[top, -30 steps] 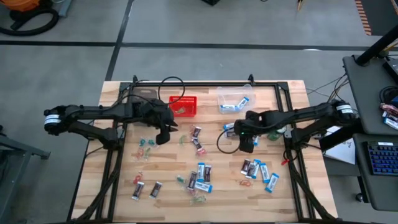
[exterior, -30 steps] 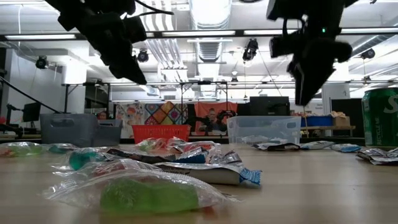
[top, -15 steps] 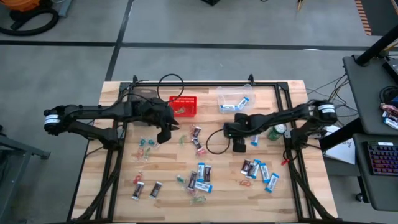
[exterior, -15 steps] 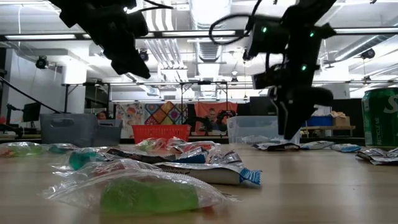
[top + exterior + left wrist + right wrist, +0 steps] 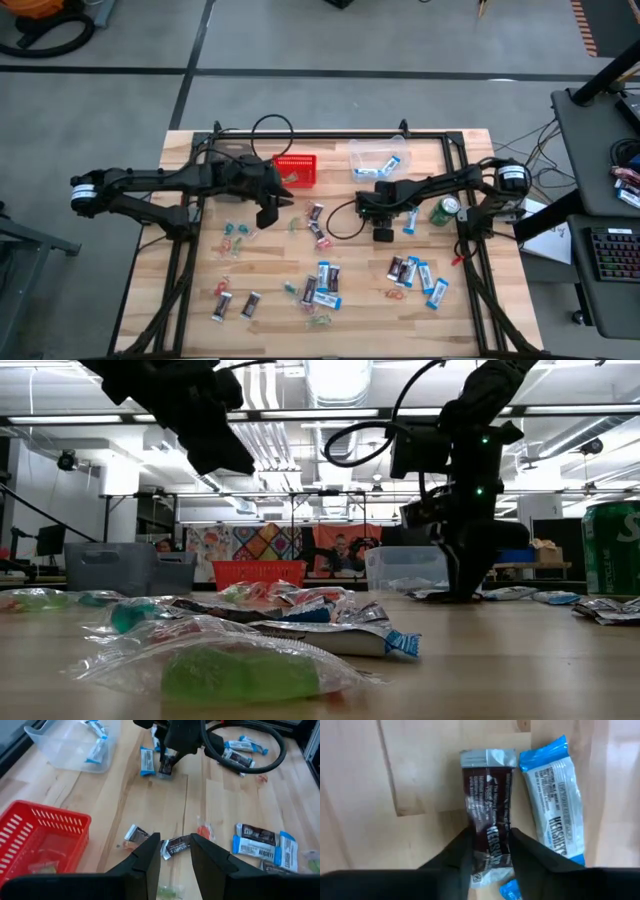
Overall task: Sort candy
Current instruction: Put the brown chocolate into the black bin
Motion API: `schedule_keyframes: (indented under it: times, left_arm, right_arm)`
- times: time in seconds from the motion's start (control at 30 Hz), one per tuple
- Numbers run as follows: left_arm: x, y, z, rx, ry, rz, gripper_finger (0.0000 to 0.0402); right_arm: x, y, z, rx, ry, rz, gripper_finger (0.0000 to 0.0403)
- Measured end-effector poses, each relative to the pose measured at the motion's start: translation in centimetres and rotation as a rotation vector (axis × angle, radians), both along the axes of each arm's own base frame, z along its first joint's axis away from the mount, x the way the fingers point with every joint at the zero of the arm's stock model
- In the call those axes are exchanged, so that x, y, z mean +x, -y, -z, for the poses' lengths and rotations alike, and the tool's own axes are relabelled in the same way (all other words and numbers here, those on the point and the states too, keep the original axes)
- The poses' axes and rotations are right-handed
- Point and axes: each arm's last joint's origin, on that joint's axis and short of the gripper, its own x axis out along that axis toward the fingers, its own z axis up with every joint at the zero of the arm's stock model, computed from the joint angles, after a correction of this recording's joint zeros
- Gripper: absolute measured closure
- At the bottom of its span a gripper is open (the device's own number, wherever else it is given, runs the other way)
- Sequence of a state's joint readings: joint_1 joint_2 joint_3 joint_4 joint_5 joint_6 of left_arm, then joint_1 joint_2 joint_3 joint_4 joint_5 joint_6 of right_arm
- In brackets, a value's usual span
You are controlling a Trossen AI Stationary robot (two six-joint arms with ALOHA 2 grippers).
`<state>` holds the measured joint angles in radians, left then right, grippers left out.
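Note:
Candy lies scattered over the wooden table (image 5: 270, 330): blue-and-white packets (image 5: 326, 279), dark brown bars (image 5: 317, 212) and small twist-wrapped pieces (image 5: 236, 231). My right gripper (image 5: 491, 851) is down at the table in its middle right. Its open fingers stand on either side of a dark brown bar (image 5: 487, 805), which lies flat next to a blue packet (image 5: 554, 805). My left gripper (image 5: 175, 851) is open and hangs in the air in front of the red basket (image 5: 295, 170), above another brown bar (image 5: 176, 845). My right gripper comes at the dark brown bar from above, pointing down, with one finger (image 5: 461, 854) at each long side of its near end (image 5: 491, 865). The bar lies flat on the table. I cannot tell whether the fingers touch it.
A clear plastic bin (image 5: 378, 158) with blue packets stands at the far edge beside the red basket. A green can (image 5: 443, 210) stands right of my right gripper. A black cable (image 5: 342, 222) loops over the table near it. More candy clusters lie near the front edge (image 5: 415, 272).
My right gripper has moved toward the table's left and come down from well above the table to its surface, ending over the dark brown bar. My left gripper has stayed raised near the red basket.

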<state>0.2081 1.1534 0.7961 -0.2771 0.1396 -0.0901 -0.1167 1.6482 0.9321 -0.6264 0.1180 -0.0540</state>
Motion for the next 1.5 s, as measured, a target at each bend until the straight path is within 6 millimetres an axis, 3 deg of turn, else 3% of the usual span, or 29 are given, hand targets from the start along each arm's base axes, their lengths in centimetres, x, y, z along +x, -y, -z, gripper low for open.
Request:
schedule_keyframes:
  times: [0.2,0.4,0.57,0.83,1.1,1.27,1.5]
  left_arm:
    - [0.3,0.1,0.1,0.002,0.054,0.0,0.0313]
    - [0.4,1.0,1.2,-0.016,0.12,0.028,0.0313]
    - [0.7,2.5,1.8,-0.007,0.234,0.094,0.0313]
    - [0.6,4.3,3.2,0.01,0.444,0.172,0.0303]
    - [1.6,4.6,4.8,0.032,0.545,0.186,0.025]
    - [3.4,4.5,5.6,0.035,0.552,0.189,0.0227]
    - [6.3,4.9,5.8,-0.007,0.552,0.305,0.0233]
  right_arm:
    - [0.0,0.0,-0.1,0.023,0.014,-0.025,0.0385]
    - [0.0,-0.1,-0.6,0.054,0.047,-0.038,0.0389]
    - [0.2,-0.6,-2.0,0.166,0.211,-0.085,0.0391]
    - [1.0,-1.2,-3.8,0.294,0.706,-0.258,0.0391]
    - [3.1,-1.6,-6.3,0.393,1.117,-0.47,0.0391]
    - [3.9,-1.7,-7.1,0.438,1.224,-0.549,0.0391]
    - [4.3,-1.6,-7.3,0.435,1.232,-0.553,0.0391]
